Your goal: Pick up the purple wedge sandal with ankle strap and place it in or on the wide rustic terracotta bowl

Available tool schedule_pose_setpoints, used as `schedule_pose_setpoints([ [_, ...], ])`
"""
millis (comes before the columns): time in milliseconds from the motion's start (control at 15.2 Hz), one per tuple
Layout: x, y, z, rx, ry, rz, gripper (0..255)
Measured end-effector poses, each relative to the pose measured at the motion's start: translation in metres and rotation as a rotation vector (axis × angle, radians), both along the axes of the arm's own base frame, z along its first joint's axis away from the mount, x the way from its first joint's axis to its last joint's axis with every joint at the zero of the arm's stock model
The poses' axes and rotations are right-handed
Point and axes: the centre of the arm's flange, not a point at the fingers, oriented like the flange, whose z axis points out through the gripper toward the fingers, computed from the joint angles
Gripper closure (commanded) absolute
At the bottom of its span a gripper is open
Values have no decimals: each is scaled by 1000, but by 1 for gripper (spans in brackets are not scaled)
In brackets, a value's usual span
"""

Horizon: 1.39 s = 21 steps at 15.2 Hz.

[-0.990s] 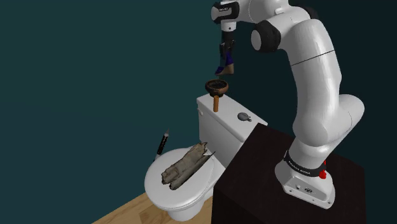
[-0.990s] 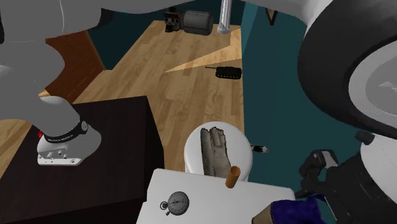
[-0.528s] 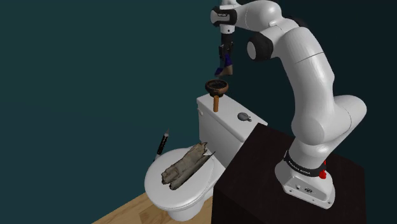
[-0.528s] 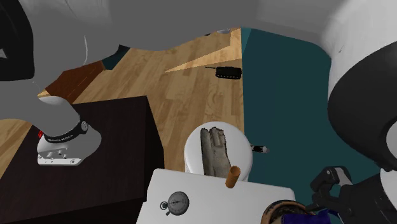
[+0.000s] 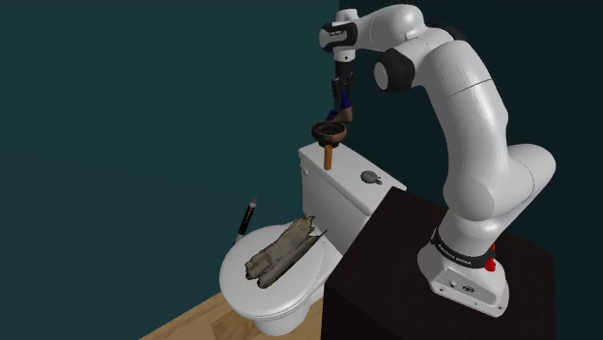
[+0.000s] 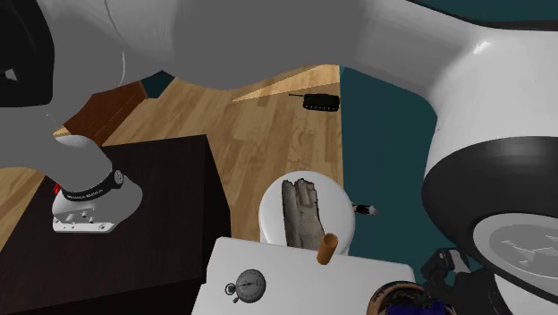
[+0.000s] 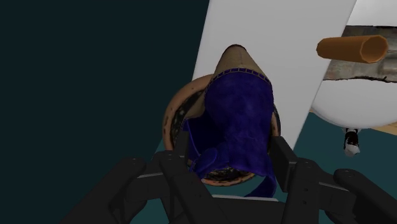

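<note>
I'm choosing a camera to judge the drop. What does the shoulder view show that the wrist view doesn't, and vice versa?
Shoulder view adds the white arm, its dark stand and a round fitting on the toilet tank. Wrist view adds the look straight down: the purple sandal over the opening of the bowl, whose rim shows beside it. Both share the gripper clasping the sandal, the bowl, the brown cylinder and the tank.

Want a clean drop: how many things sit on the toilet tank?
3: bowl under the sandal, brown cylinder at the front edge, grey dial nearer the stand. The arm may hide more.
</note>
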Motion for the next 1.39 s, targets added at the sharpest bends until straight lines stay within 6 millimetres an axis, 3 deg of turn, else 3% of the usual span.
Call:
schedule_pose_setpoints([
  [594,1,1,-47,0,0,0,255],
  [1056,0,1,-48,-3,-6,1,255],
  [1122,1,0,-48,-4,-7,1,0],
  [1386,1,1,-52,-1,-1,0,0],
])
